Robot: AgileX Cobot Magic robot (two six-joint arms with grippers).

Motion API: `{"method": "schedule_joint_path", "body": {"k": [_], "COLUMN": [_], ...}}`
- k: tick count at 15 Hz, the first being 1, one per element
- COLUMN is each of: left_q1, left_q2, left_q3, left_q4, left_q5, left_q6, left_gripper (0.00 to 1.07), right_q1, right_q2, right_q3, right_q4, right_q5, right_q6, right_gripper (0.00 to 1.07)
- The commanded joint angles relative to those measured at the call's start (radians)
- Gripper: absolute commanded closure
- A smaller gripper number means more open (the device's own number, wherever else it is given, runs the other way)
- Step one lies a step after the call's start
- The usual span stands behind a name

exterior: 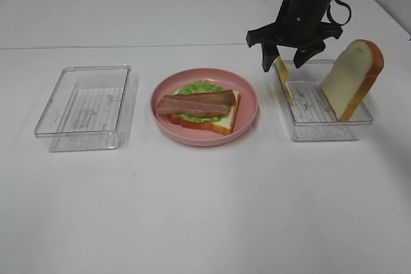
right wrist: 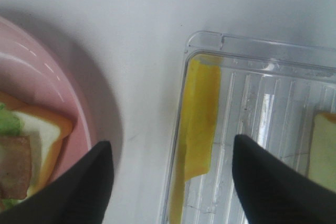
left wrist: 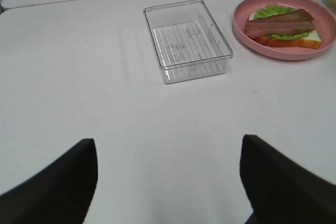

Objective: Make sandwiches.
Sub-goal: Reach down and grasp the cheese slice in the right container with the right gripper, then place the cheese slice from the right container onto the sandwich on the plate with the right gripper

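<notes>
On the pink plate [exterior: 247, 110] lies an open sandwich [exterior: 202, 110]: one white bread slice, then green lettuce, with brown bacon strips on top. It also shows in the left wrist view as the sandwich [left wrist: 286, 30]. A yellow cheese slice [exterior: 283, 80] [right wrist: 198, 114] leans on the near-plate wall of the right clear tray [exterior: 321, 129]. A second bread slice [exterior: 352, 78] stands tilted against the tray's opposite end. My right gripper [exterior: 286, 61] [right wrist: 171, 142] hangs open over the cheese, a finger on each side, without touching it. My left gripper [left wrist: 168, 140] is open above bare table.
An empty clear tray [exterior: 83, 107] [left wrist: 186, 40] sits left of the plate. A table seam runs across behind the trays. The right arm's black body rises over the back right of the table.
</notes>
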Motion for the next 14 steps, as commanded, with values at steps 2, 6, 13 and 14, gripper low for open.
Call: {"method": "schedule_joint_path", "body": {"k": [2,6,13,14], "left_q1": [-0.002,-0.002,-0.002,-0.002], "left_q2": [-0.022,-0.022,-0.022,-0.022], "left_q3": [0.001,0.001,0.001,0.001], "left_q4": [0.001,0.001,0.001,0.001], "left_q5": [-0.009,-0.009,-0.009,-0.009], "left_q6": [-0.006,-0.006,-0.006,-0.006], "left_gripper": [0.34,0.34,0.34,0.34], "right_q1": [-0.004,-0.004,-0.004,-0.004], "right_q2": [0.008,0.008,-0.104,-0.129], "right_q3": [-0.006,-0.006,-0.006,-0.006], "right_q4": [-0.012,-0.035,-0.007,0.021], "right_q5": [-0.019,-0.005,0.012,0.015], "right_q6": [-0.007,-0.003,-0.007,-0.008], "right_gripper": [0.75,1.07,1.07,1.07]}}
